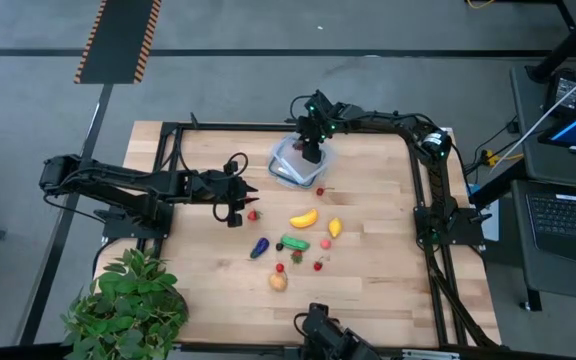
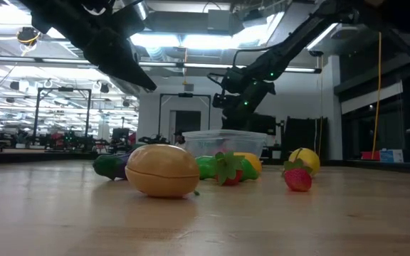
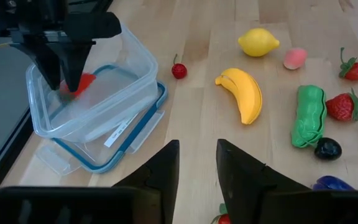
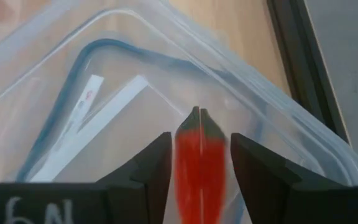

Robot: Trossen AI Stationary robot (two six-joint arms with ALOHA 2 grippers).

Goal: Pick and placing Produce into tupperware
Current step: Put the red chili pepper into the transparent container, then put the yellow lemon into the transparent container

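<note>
High view: the right gripper [image 1: 311, 150] is hanging down inside the tupperware [image 1: 286, 172], which is sitting near the far edge of the table [image 1: 368, 290].
Right gripper: its fingers are sitting on either side of a red pepper [image 4: 201, 165]; in the right wrist view a thin gap is showing on each side of the piece, so I cannot tell whether it is gripping or letting go.
Red pepper: it is standing between those fingers, low inside the clear container; the left wrist view is showing it [image 3: 79, 84] as a red patch through the wall under the dark gripper [image 3: 67, 78].
Tupperware: it is resting on its blue-rimmed lid [image 3: 120, 149], with a white label strip showing through the bottom.
Left gripper: [image 1: 236, 214] it is hovering over the table just beside a small red berry [image 1: 253, 214], its fingers a little apart with nothing between them.
Left wrist view: the fingers [image 3: 160, 174] are pointing toward the container, with a cherry [image 3: 178, 70], a banana [image 3: 244, 93], a lemon [image 3: 258, 42] and a green pea pod [image 3: 308, 115] spreading out on the wood beyond.
Other produce: the purple eggplant [image 1: 259, 247] is lying near the pod, and a tan round piece [image 1: 278, 282] is sitting closer to the near edge.
Low view: that tan piece [image 2: 162, 171] is filling the foreground, with a strawberry [image 2: 297, 178] off to one side.
Potted plant: [image 1: 128, 305] it is standing at the near left corner.
</note>
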